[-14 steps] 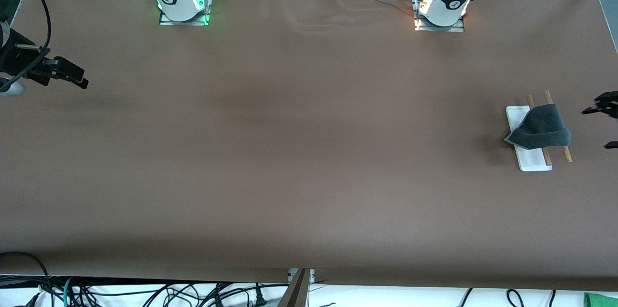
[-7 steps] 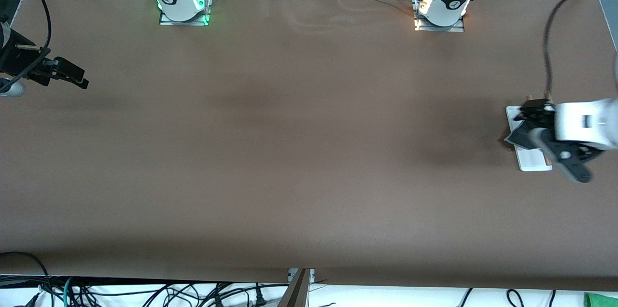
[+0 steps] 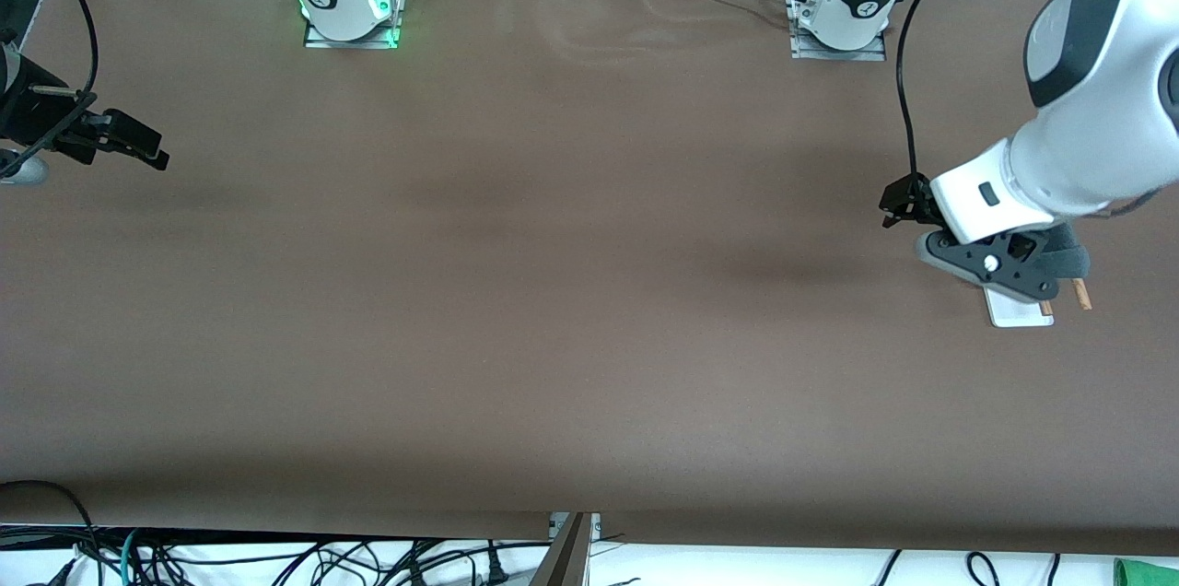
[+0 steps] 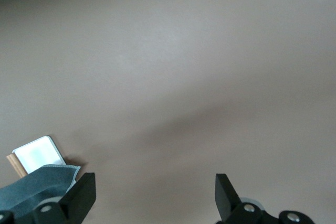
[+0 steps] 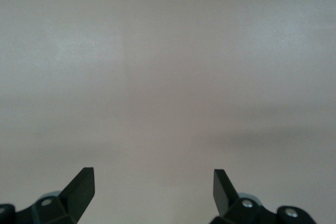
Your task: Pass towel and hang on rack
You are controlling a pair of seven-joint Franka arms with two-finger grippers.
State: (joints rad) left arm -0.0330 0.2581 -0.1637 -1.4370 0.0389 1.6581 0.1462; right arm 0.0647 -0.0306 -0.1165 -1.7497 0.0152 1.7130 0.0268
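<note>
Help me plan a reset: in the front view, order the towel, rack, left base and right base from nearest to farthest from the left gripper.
From the left gripper:
1. Towel and rack, together at the left arm's end, largely hidden under the arm; too close to call.
2. Left base, at the robots' edge of the table.
3. Right base, same edge, toward the right arm's end.

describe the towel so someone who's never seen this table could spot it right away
Go to the left arm's end of the brown table, where the left hand hovers open. Just under that arm stands the rack, with a white base and wooden rods. The towel is the dark grey cloth draped over it, the only soft thing there.
</note>
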